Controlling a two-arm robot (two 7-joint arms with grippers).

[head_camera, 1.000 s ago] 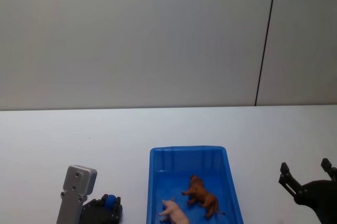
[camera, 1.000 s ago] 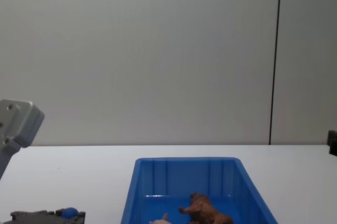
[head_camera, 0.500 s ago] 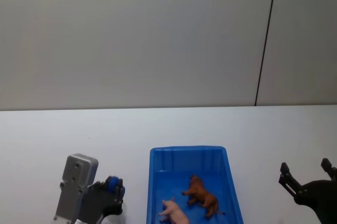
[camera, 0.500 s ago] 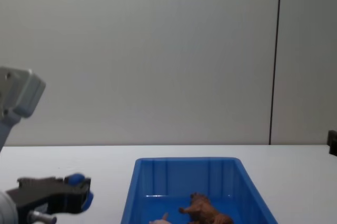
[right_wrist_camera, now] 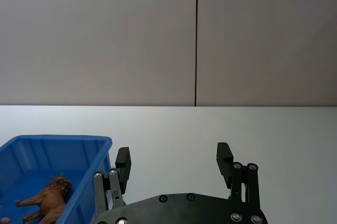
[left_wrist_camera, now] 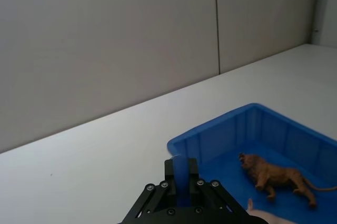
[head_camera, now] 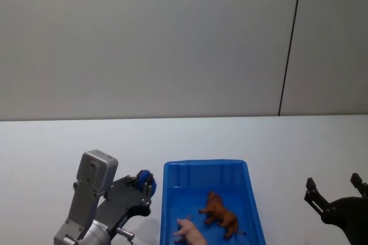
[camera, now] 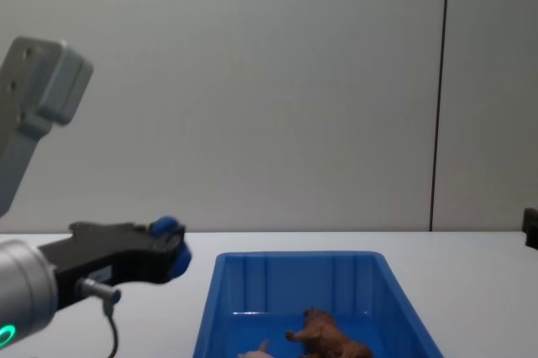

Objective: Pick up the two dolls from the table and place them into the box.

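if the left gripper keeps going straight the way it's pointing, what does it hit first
Probably nothing close: the left gripper, shut, hangs above the white table beside the bright blue ribbed plastic bin, aimed toward the far grey wall; depth is uncertain.

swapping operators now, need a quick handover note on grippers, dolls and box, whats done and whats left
Left gripper: shut, empty, raised beside the box's left wall.
Right gripper: open, empty, over the table right of the box.
Box: on the table in front of the robot.
Brown doll and pink doll: both lying inside the box.
Done: both dolls are in the box.
Left: no placing left, judging by this; probably just park the arms.
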